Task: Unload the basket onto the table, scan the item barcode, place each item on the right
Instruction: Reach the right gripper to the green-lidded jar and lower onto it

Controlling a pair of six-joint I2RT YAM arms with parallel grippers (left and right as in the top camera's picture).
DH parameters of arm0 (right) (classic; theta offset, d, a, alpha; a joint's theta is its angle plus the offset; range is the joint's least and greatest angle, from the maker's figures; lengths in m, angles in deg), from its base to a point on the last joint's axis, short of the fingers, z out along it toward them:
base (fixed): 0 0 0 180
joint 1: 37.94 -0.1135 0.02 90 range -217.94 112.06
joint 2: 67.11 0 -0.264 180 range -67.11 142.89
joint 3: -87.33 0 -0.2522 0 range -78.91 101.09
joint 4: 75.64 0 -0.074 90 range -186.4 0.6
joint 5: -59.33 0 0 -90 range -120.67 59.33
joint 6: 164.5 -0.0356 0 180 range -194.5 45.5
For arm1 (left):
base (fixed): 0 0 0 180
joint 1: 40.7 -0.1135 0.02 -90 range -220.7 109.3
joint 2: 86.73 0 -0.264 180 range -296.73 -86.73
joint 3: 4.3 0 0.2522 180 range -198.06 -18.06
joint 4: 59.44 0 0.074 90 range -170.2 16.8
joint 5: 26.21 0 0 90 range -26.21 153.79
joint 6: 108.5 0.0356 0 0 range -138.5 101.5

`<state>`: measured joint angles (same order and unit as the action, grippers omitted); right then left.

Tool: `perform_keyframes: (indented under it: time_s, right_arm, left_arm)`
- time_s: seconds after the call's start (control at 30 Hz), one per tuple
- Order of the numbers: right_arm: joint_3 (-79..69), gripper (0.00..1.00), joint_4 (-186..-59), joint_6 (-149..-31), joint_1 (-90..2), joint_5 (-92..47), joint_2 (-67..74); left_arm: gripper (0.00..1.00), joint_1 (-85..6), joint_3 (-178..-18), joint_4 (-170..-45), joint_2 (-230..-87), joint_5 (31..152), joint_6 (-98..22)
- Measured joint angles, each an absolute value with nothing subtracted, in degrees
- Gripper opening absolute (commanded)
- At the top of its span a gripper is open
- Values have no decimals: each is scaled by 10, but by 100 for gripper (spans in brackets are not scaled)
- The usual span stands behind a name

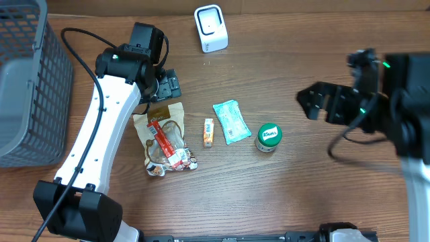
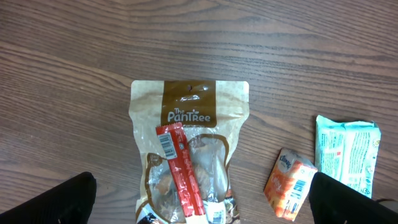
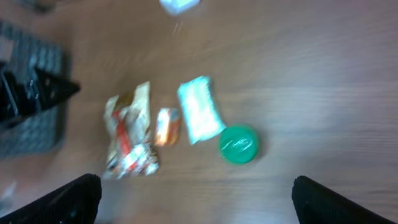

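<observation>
Jaws wide on both arms, nothing between them. Left gripper (image 1: 166,86) hanging over the far end of the pouch, not touching it; right gripper (image 1: 321,103) up at the right side, well apart from every item, its wrist view blurred.

Wooden table (image 1: 302,195) beneath it all. Grey mesh basket (image 1: 27,81) at the far left edge. White left arm (image 1: 101,134) stretching from the near left corner toward the far middle.

Mid-table, a loose row of items, left to right:
- Tan pouch (image 2: 189,112) marked "The PanTree", lying flat, hang-hole end toward the far side.
- Red stick packet (image 2: 180,171) lying aslant on top of the pouch, barcode up.
- Small orange pack (image 1: 209,132) just right of the pouch, barcode showing in the left wrist view.
- Teal tissue pack (image 1: 231,121) just beside the orange pack, tilted.
- Green-lidded tub (image 1: 269,137) standing upright, near the tissue pack but apart from it.

White scanner (image 1: 210,28) upright at the far edge, well apart from the row.
</observation>
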<state>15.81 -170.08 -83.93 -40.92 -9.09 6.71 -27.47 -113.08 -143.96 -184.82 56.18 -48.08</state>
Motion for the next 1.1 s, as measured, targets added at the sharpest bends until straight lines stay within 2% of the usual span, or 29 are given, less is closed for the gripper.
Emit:
perform_keyframes:
  time_s: [0.03, 0.07, 0.3, 0.47, 0.7, 0.93, 1.1]
  right_arm:
    - [158, 82, -1703, -839, -409, -68, 88]
    - [158, 81, -1703, -842, -409, -50, 104]
    - [158, 82, -1742, -900, -410, -14, 196]
    - [138, 84, -1749, -992, -434, -106, 225]
    - [31, 84, -1662, -1088, -498, -203, 225]
    - [-66, 84, -1550, -1119, -532, -228, 235]
    - [-71, 86, -1529, -1125, -546, -241, 256]
  left_arm:
    - [100, -275, -1131, -1440, -1848, 562, -481]
    - [100, -275, -1131, -1440, -1848, 562, -481]
    - [100, -275, -1131, -1440, -1848, 562, -481]
    - [100, -275, -1131, -1440, -1848, 562, -481]
    - [100, -275, -1131, -1439, -1848, 562, -481]
    - [100, -275, -1131, -1440, -1848, 562, -481]
    - [100, -275, -1131, -1440, -1848, 562, -481]
